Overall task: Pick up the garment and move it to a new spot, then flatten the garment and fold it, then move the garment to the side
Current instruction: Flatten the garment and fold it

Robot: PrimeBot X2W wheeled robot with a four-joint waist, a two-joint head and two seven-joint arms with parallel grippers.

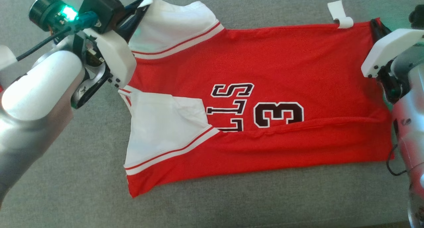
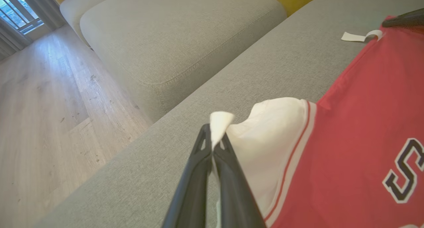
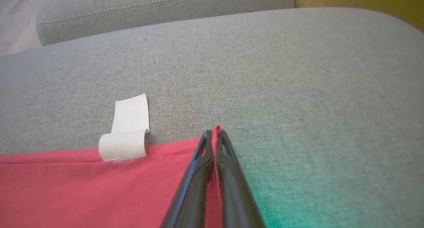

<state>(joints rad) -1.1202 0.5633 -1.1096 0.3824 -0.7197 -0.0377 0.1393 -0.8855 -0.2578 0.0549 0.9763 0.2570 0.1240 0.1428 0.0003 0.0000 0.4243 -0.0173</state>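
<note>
You have open grey cushion along the near side of the jersey and a narrower strip on its far side, where the white tag curls. The left arm crowds the left end, the right arm the right end

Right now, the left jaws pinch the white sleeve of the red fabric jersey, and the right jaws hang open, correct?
No: the right jaws are shut on a hem corner of the red fabric jersey, as the right wrist view shows. The rest holds.
</note>
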